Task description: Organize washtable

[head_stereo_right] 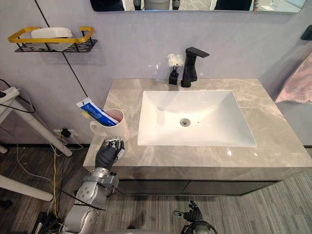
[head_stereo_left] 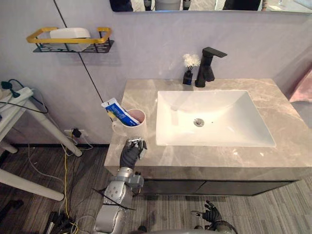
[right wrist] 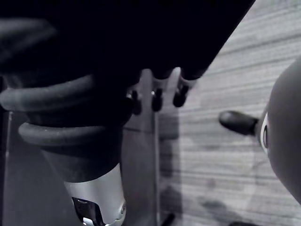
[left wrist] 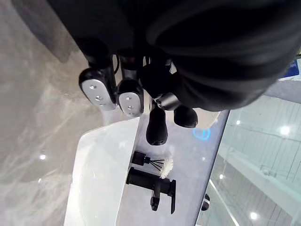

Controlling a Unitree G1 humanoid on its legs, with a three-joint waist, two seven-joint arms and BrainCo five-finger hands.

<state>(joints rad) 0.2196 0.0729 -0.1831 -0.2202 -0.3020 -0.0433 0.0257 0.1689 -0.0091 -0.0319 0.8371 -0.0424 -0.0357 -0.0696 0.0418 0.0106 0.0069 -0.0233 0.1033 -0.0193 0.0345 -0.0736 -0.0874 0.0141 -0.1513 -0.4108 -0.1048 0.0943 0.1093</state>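
A pale pink cup [head_stereo_left: 134,124] stands on the grey marble washtable [head_stereo_left: 282,109], left of the white basin [head_stereo_left: 209,117]. A blue and white toothpaste tube [head_stereo_left: 118,112] leans out of the cup to the left. My left hand [head_stereo_left: 131,153] rests at the counter's front left edge, just in front of the cup and apart from it. Its fingers [left wrist: 129,101] are relaxed and hold nothing. My right hand [head_stereo_left: 212,214] hangs low below the counter front, over the wooden floor, with loose, empty fingers [right wrist: 180,96].
A black faucet [head_stereo_left: 207,66] and a small black vase of white flowers [head_stereo_left: 189,68] stand behind the basin. On the wall at upper left, a black shelf with a yellow rail [head_stereo_left: 41,35] holds a white object. A white stand [head_stereo_left: 24,105] is at left, a pink towel [head_stereo_left: 304,87] at right.
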